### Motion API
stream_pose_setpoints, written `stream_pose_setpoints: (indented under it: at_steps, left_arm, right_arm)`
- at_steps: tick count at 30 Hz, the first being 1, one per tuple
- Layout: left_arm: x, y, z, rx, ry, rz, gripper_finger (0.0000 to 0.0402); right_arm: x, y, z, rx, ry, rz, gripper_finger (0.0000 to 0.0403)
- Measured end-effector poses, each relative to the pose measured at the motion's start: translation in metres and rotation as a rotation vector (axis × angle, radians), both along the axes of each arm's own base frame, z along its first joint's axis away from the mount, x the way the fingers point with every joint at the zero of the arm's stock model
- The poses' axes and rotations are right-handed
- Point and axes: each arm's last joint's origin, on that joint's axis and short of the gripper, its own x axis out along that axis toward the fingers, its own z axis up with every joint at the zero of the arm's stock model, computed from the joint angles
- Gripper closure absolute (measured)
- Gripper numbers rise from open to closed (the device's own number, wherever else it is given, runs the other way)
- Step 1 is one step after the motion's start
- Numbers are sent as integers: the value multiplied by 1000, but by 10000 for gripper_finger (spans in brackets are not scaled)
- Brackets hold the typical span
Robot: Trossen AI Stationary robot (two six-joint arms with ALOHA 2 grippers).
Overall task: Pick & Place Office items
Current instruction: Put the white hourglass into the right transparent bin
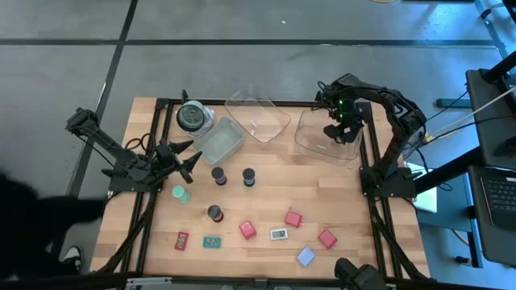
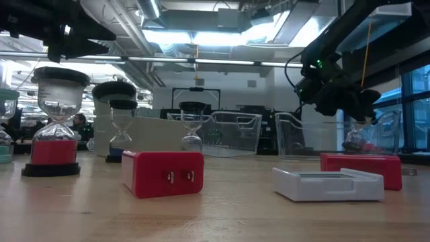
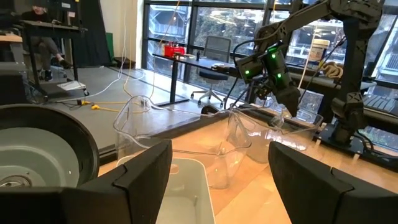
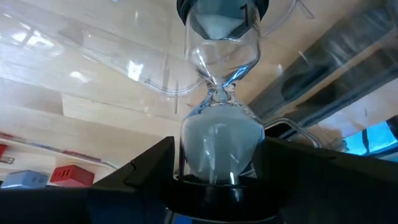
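My right gripper (image 1: 343, 129) is over the right clear tray (image 1: 310, 141), shut on an hourglass (image 4: 217, 93) with clear glass, pale sand and black ends. My left gripper (image 1: 189, 157) waits open at the table's left, between the dark-lidded jar (image 1: 193, 118) and the other hourglasses (image 1: 218, 175) (image 1: 248, 176) (image 1: 214, 213), which stand upright on their bases. A teal-topped one (image 1: 181, 193) stands nearer the left edge. Red blocks (image 1: 247, 230) (image 1: 293, 218) (image 1: 326, 238) and small flat rectangles (image 1: 181, 240) (image 1: 211, 242) (image 1: 279, 234) (image 1: 305, 256) lie flat along the near side. My right gripper holds the hourglass by the sand-filled bulb (image 4: 217, 134), beside its black end cap, pinched between the two fingers (image 4: 152, 165). The hourglass sticks out lengthwise beyond the fingertips toward the clear tray's wall. Its other end passes out of the wrist view, so what it rests on cannot be told.
A frosted tray (image 1: 219, 141) lies beside the jar and another clear tray (image 1: 258, 117) sits tilted at the far edge. Black frame rails run along both table sides. Bare wood shows in the table's middle (image 1: 282, 177).
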Motion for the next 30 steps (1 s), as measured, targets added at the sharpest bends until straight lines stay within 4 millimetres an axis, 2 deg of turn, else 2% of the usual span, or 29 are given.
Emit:
stream_pose_setpoints:
  at_steps: [30]
  left_arm:
    - [0, 0, -1, 7, 11, -1, 138]
  right_arm:
    - [10, -5, -6, -114, -39, -8, 188]
